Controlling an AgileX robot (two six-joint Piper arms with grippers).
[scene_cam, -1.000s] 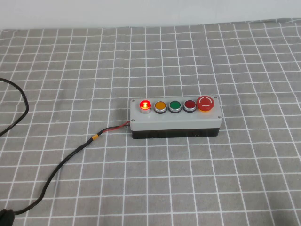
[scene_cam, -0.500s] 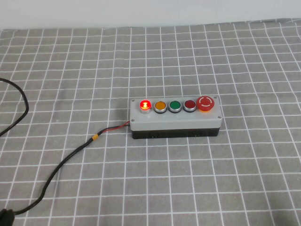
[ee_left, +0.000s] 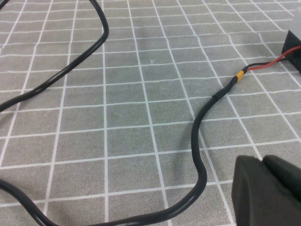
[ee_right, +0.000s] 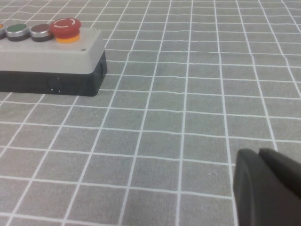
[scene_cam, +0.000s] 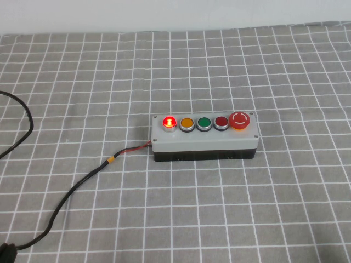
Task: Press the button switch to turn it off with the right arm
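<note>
The button switch (scene_cam: pixel 204 139), a long grey box on a black base, lies in the middle of the checked cloth. Its red lamp (scene_cam: pixel 169 121) is lit, beside the yellow (scene_cam: pixel 187 123), green (scene_cam: pixel 204 123) and dark-red (scene_cam: pixel 221 122) buttons and the big red mushroom button (scene_cam: pixel 240 120). Only the tip of my left gripper shows in the high view. In the right wrist view my right gripper (ee_right: pixel 259 153) is shut and empty, low over the cloth, well apart from the box (ee_right: pixel 51 52). My left gripper (ee_left: pixel 263 162) is shut and empty beside the black cable (ee_left: pixel 200 141).
The black cable (scene_cam: pixel 82 181) runs from the box's left end toward the near left corner, with another loop (scene_cam: pixel 22 126) at the left edge. The grey checked cloth (scene_cam: pixel 274 208) covers the table up to a pale wall at the back.
</note>
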